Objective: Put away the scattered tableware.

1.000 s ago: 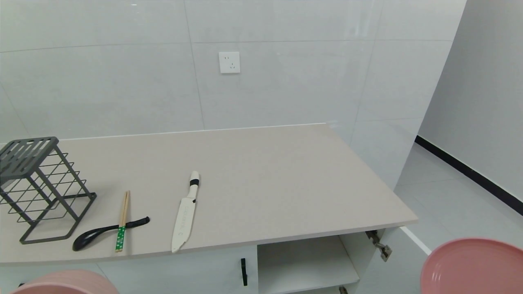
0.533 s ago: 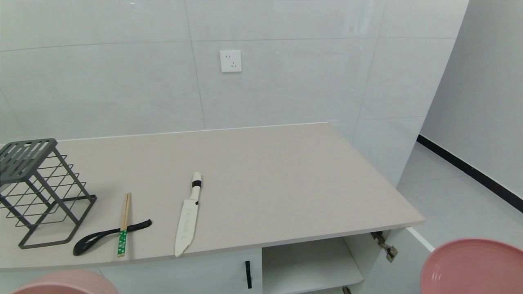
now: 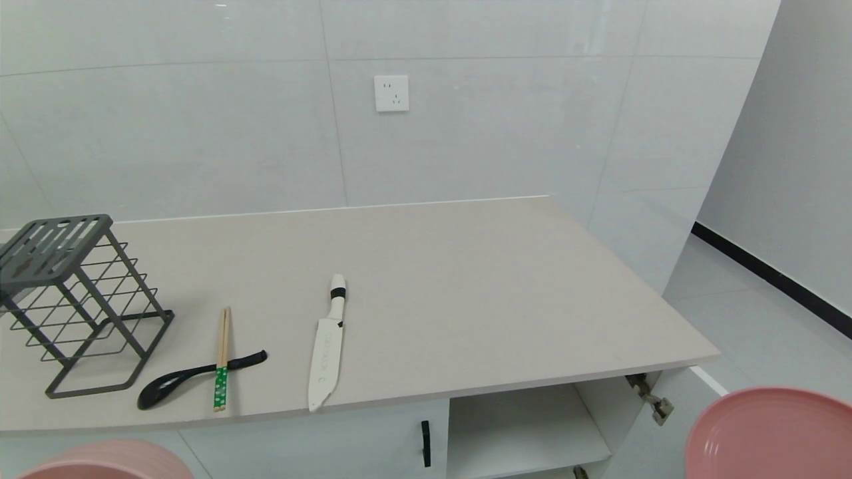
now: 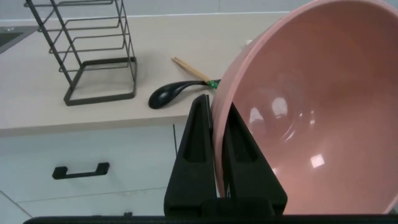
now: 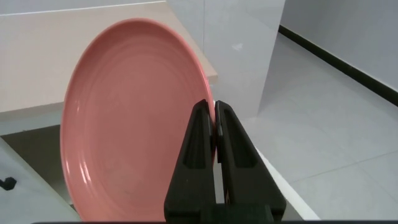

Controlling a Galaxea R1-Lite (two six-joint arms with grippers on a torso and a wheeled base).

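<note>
Two pink pieces are in the robot's grip, and three more bits lie loose.

Head view: the table (image 3: 466,279) has a wire rack (image 3: 80,299) toward its left end. Near the front edge, a pair of chopsticks (image 3: 221,352) lies across the handle of a black spoon (image 3: 200,376). Just beside them is a cream knife (image 3: 327,349), with its tip reaching the front edge. A pink bowl (image 3: 106,462) peeks in below the front edge on the left, and a pink plate (image 3: 772,436) hangs low off the right end. Under that right end a cupboard (image 3: 526,426) stands open, probably where the crockery is headed.

Left wrist view: the left hand (image 4: 217,155) is clenched on the bowl's rim, one finger inside and one outside, so the bowl sits tipped on its side. A rim pinch looks like the only hold such a narrow hand could get.

Right wrist view: the right hand (image 5: 214,146) is pinched tight on the plate's rim, holding it on edge past the table's right end. Held edge-on like that, it would likely slip onto a shelf easily.
</note>
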